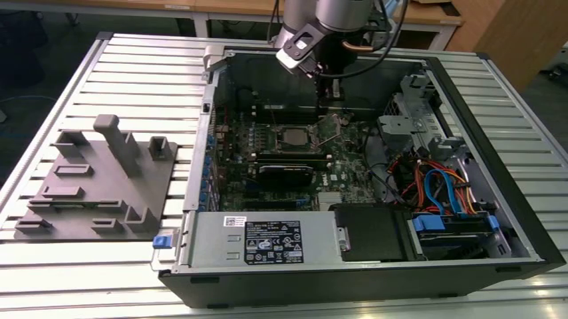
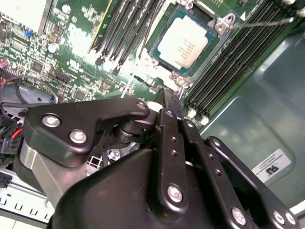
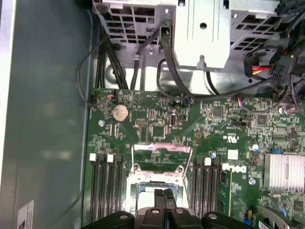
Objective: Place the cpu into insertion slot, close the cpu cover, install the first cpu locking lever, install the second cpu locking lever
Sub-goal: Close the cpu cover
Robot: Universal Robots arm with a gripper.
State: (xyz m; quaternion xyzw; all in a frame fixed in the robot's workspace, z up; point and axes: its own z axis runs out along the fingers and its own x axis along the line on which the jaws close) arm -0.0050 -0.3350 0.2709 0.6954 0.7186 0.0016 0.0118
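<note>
Exterior view, left to right: a grey fixture plate (image 1: 98, 183) with moulded blocks and posts lies on the slatted table (image 1: 53, 279), at the exterior view's left. Beside it stands an open computer case (image 1: 355, 292), with its mainboard facing up. A labelled power supply box (image 1: 266, 240) sits along the near edge of the case.

Mid-board, the cpu (image 1: 291, 137) lies flat in the insertion slot (image 2: 164, 61), silvery top up. It is seated square inside the dark socket frame, as the second wrist view shows. In the first wrist view the cpu cover (image 3: 162, 146) is not down. The frame is tilted up off the slot on the side toward the drive cage, and the board shows through its window. A thin metal lever (image 2: 262, 23) sticks out from one socket corner over the black memory slots (image 2: 228, 62).

The arm comes in from the far side of the case. Its hand (image 1: 330, 100) hangs low over the board, just to the exterior view's right of the slot, near the raised cover. In both wrist views the fingertips (image 2: 167, 98) are pressed together with no gap and nothing seen between them, the tip close to the socket's edge tab. Whether it touches can't be told.

Further right are the metal drive cage (image 1: 408, 113), then orange, blue and red cables (image 1: 439, 189).
</note>
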